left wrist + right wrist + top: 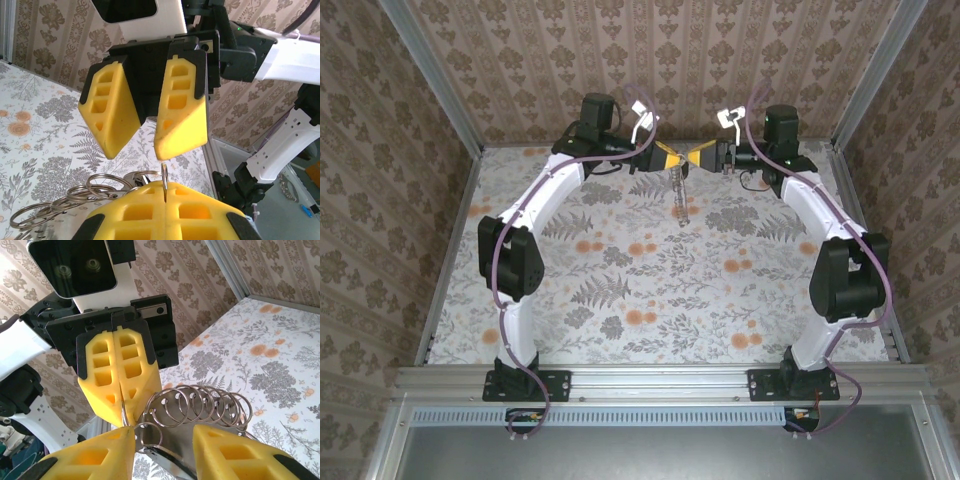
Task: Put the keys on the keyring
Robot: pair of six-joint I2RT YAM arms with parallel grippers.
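Both arms meet at 12 o'clock over the table [620, 290]. Left gripper [165, 187] is clamped fully closed on the end ring [164, 174] of the keyring [200, 402], a chain of linked steel rings that hangs from the grip toward 6 o'clock. Right gripper [162, 434] faces it with its jaws partly apart, gripping nothing, and the rings sit in the gap. A silver strip [167, 462] lies under the rings; can't tell if it's the key.
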